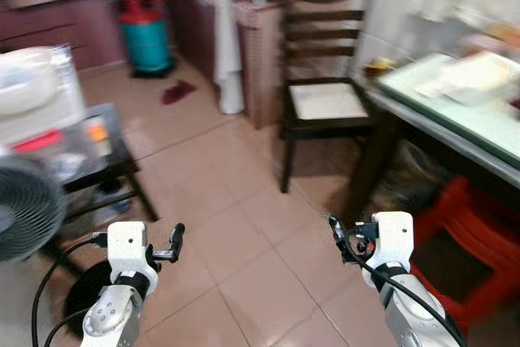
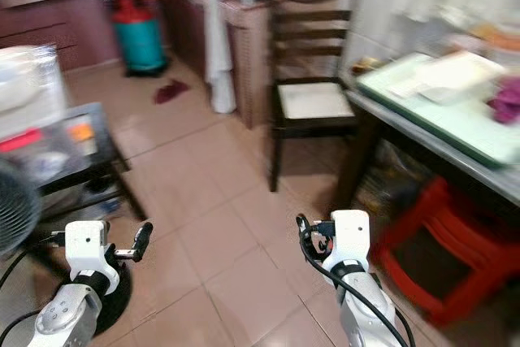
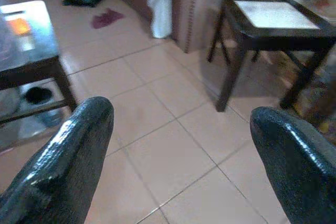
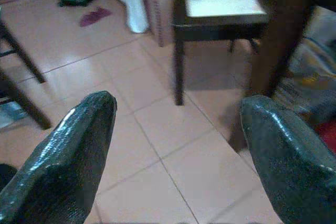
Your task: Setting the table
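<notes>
The table (image 1: 455,132) (green-topped) carries a white box (image 1: 479,75) — blurred — and a purple item (image 2: 508,101).

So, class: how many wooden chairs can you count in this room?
1. The dark wooden chair stands on the tiled floor beside the green-topped table, at the robot's front right. Others may be hidden.

Head eyes downward, wrist cameras forward, chair (image 1: 325,79) shared.

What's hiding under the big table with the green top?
Under the table sits a red plastic stool on the tiled floor, with a dark bundle, maybe bags, behind it. The tabletop and shadow cover whatever lies further back.
</notes>
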You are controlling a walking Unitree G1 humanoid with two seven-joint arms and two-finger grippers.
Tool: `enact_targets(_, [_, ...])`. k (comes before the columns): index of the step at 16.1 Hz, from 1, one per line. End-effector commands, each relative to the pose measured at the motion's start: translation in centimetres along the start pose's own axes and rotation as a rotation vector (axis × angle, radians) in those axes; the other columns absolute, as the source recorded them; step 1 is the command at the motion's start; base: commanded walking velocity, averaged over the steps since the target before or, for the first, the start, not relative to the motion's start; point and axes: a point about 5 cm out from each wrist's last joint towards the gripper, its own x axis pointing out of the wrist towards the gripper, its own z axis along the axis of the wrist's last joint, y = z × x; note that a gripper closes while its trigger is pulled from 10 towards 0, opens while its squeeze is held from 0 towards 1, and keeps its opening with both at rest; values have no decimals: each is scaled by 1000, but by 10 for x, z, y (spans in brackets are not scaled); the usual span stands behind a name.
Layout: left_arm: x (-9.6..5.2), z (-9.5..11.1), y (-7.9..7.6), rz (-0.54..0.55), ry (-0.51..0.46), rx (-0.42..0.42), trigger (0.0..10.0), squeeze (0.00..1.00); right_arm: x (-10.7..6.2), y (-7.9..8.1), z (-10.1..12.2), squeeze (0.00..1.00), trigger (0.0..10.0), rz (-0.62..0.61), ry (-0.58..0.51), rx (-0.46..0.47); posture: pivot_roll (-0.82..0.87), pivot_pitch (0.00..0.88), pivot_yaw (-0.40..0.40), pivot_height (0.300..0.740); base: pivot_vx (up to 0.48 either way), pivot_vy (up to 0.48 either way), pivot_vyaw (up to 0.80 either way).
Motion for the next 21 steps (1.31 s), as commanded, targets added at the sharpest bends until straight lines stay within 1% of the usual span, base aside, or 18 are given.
enact_targets(1, [1, 0, 1, 7, 14, 17, 10000, 0, 0, -2, 3, 0, 10000, -9, -4, 9, -102, 42, 20, 740, 0, 0, -800])
enact_targets(5, [3, 3, 1, 20, 11, 38, 10000, 0, 1, -1, 2, 0, 10000, -15, -3, 26, -100, 37, 28, 740, 0, 0, -800])
enact_targets(8, [3, 3, 2, 34, 16, 49, 10000, 0, 2, -1, 3, 0, 10000, -19, -2, 35, -103, 41, 33, 740, -269, 0, -800])
enact_targets(14, [3, 4, -1, 37, 21, 54, 10000, 0, 2, -5, 4, 0, 10000, -36, 1, 47, -111, 48, 29, 740, -310, 0, -800])
enact_targets(18, [5, 5, -2, 42, 22, 53, 10000, 0, 3, -5, 6, 0, 10000, -38, -2, 49, -111, 46, 28, 740, -320, 0, -800])
enact_targets(21, [5, 7, -2, 37, 8, 68, 10000, 0, 4, -3, 8, 0, 10000, -40, -14, 56, -111, 45, 31, 740, -320, 0, -706])
